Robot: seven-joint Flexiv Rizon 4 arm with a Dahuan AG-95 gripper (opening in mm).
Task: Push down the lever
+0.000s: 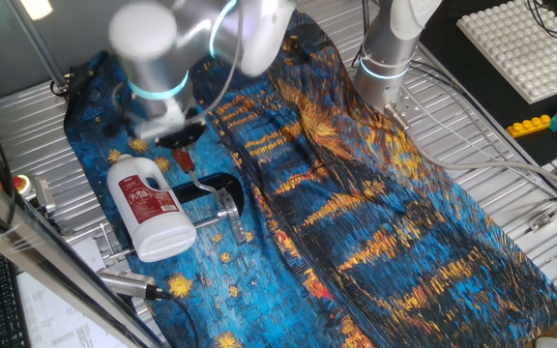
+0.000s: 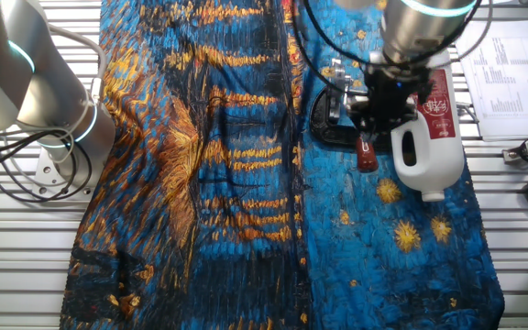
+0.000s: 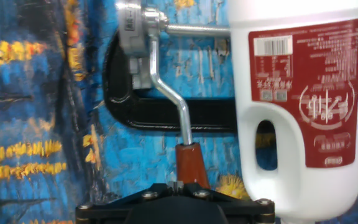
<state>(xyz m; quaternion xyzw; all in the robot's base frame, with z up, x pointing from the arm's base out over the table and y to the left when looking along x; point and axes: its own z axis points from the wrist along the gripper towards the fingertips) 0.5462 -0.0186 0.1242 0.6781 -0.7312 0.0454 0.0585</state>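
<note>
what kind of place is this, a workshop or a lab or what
Probably a robotics lab bench. One robot arm is mounted on a slatted metal table draped with a painted cloth, with printed sheets and toy bricks alongside a clamp and bottle as test props.

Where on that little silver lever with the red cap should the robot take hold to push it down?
Probably at the red cap, the lever's free end, farthest from its joint on the black clamp. The gripper best comes from the open cloth side, since the white bottle crowds the other side.
</note>
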